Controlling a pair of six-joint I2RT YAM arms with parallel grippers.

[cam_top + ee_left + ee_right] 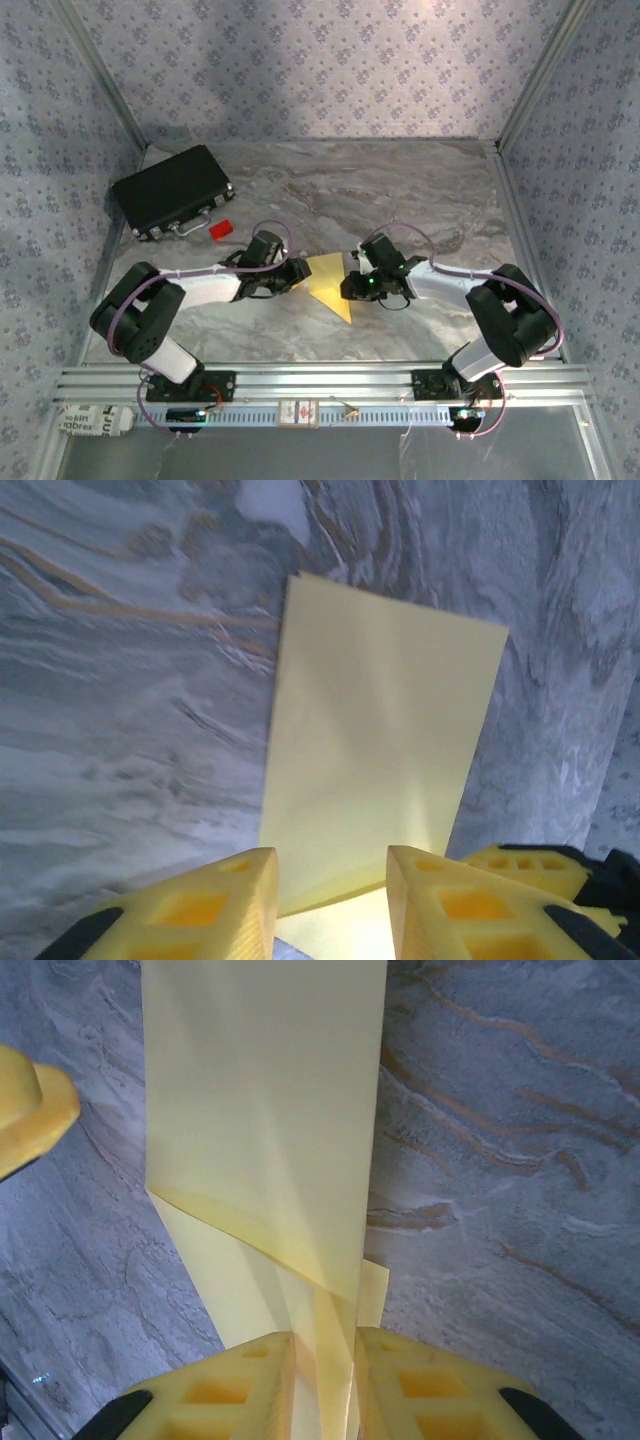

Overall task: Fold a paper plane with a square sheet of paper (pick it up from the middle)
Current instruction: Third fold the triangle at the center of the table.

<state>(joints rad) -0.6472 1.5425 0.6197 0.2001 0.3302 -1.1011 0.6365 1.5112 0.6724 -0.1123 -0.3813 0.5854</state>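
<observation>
The yellow sheet of paper [330,280], partly folded into a pointed shape, lies on the marble table between my two grippers. My left gripper [298,272] sits at its left edge. In the left wrist view its jaws [330,905] stand open, apart over a raised flap of the paper [380,750]. My right gripper [352,285] is at the paper's right edge. In the right wrist view it [325,1380] is closing on an upright fold of the paper [260,1110], which fills the narrow gap between its fingers.
A black case [170,190] lies at the back left with a small red block [220,229] beside it. Patterned walls close off the table on three sides. A metal rail [320,385] runs along the near edge.
</observation>
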